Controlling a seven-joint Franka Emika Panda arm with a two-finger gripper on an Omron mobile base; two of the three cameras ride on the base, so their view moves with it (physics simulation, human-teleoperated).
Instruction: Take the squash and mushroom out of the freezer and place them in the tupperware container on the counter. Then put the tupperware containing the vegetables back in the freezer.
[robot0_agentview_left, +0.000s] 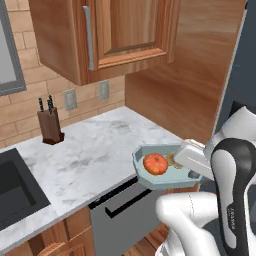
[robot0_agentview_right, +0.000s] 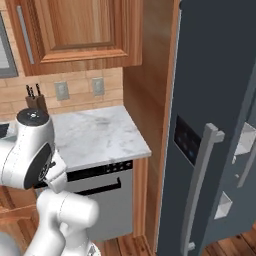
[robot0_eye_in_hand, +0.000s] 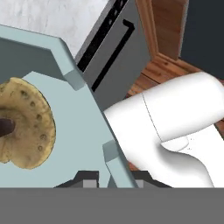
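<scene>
The pale teal tupperware container (robot0_agentview_left: 141, 175) hangs at the front right corner of the marble counter (robot0_agentview_left: 95, 150), reaching past its edge. In it lie the orange-red squash (robot0_agentview_left: 155, 163) and, beside it, the brownish mushroom (robot0_agentview_left: 175, 160). My gripper (robot0_agentview_left: 191, 173) is shut on the container's right rim. In the hand view the container wall (robot0_eye_in_hand: 78, 118) runs down between my gripper (robot0_eye_in_hand: 114, 177) tips, and the mushroom (robot0_eye_in_hand: 24, 127) lies close on the tray floor. The dark grey-blue freezer (robot0_agentview_right: 215, 90) stands to the right of the counter (robot0_agentview_right: 95, 135), with white door bins (robot0_agentview_right: 245, 140) showing at its edge.
A knife block (robot0_agentview_left: 50, 125) stands at the back wall and a dark sink (robot0_agentview_left: 15, 185) lies at the left. Wooden wall cabinets (robot0_agentview_left: 115, 35) hang above. A grey appliance front (robot0_agentview_left: 125, 215) sits under the counter. A wood side panel (robot0_agentview_right: 145, 110) separates counter and freezer, whose long handle (robot0_agentview_right: 200, 185) juts out.
</scene>
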